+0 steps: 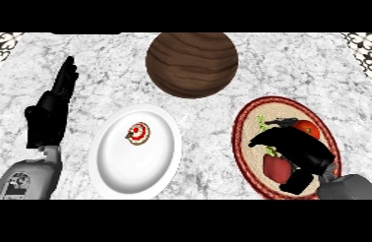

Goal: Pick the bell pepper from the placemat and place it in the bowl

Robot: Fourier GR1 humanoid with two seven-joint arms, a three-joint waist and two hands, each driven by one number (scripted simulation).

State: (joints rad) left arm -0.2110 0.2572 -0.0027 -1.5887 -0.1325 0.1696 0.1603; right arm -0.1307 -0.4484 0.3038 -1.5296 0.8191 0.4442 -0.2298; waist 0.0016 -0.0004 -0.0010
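A steep downward look at a marble counter point(210, 113), pale grey with darker veining.

At the lower right of the frame the right hand point(294, 150), black and glossy, reaches over a round woven placemat point(247, 137) with a dark red rim and a tan, ribbed centre. The hand covers much of the mat's middle. Two red shapes show around it: one rounded red piece point(309, 129) just above the hand, toward the upper right of the mat, and a darker red piece point(274, 167) below and to the left, tucked under the palm. Thin green bits, perhaps a stem, show at the hand's left edge. These appear to be a tomato and, under the palm, the bell pepper. The fingers curve downward over the pepper; whether they actually close on it cannot be told, since the contact is hidden. The grey right forearm is cut off at the lower right corner.

In the upper centre sits a wooden bowl point(193, 64), dark brown with wavy grain, looking oval and well apart from the placemat.

At lower centre left lies a glossy white plate point(120, 162), taller than wide in this view. On its upper part rests a small round item point(139, 133), red and white with a tan edge, too small to identify.

At the left edge the left hand point(52, 110) rests open, fingers straight and pointing up, its grey forearm cut off at the lower left corner.
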